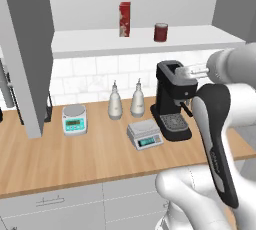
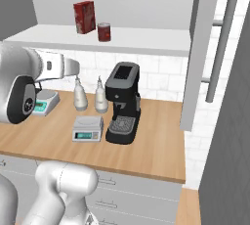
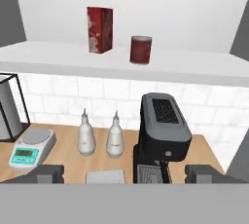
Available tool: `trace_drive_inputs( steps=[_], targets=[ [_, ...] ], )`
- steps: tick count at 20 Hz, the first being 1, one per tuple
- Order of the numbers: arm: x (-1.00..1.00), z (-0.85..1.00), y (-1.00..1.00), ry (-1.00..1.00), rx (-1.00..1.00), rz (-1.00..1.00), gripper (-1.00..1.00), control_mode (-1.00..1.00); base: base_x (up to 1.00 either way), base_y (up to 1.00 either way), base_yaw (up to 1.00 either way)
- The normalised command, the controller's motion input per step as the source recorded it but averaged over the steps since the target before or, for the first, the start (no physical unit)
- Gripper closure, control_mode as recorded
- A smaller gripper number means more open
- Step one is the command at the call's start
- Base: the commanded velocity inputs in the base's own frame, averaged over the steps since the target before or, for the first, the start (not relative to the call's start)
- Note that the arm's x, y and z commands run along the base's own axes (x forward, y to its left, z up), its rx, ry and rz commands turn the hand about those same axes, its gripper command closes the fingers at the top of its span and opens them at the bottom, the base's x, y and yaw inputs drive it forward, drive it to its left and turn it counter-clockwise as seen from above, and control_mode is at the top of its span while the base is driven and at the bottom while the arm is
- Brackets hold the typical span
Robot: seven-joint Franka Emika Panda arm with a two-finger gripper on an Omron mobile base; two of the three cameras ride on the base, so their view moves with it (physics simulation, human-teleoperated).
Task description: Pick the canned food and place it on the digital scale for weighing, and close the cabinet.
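- Dark fingertips (image 3: 48, 172) of the gripper (image 3: 125, 173) stood wide apart, holding nothing.
- Between them lay the digital scale (image 3: 106, 177), beside the coffee machine (image 3: 163, 135).
- Well above, the canned food (image 3: 140, 49) stood on the open cabinet (image 3: 121, 62) shelf, right of a red carton (image 3: 99, 29).

Arm raised, gripper (image 3: 124, 173) held apart and empty.

The white arm is bent at a dark elbow joint, and its forearm is stretched roughly level toward the wall, as seen from both base views. In the hand view, the two dark fingertips (image 3: 46, 173) are set wide apart at the lower edge, with nothing between them. The hand is held nearly level, pointed forward and slightly down. Nothing is touched by the fingers.
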Motion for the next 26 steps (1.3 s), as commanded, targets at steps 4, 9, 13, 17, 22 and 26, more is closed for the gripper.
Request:
trace_drive_inputs(
  steps=[4,9,13,17,22,26],
  targets=[
    [-0.3,0.69,-0.05,-0.19,0.0,0.0,-1.0,-1.0,0.0,0.0,0.0],
    [-0.19,0.63,-0.07,-0.18,0.0,0.0,-1.0,-1.0,0.0,0.0,0.0],
    [0.01,0.4,0.0,-0.08,0.0,0.0,-1.0,-1.0,0.0,0.0,0.0],
    [0.23,0.1,-0.04,0.0,0.0,-0.04,-1.0,-1.0,0.0,0.0,0.0],
    [0.38,-0.02,-0.1,0.0,0.0,-0.01,-1.0,-1.0,0.0,0.0,0.0],
    [0.52,-0.19,-0.07,0.0,0.05,0.0,-1.0,-1.0,0.0,0.0,0.0]
  ],
)
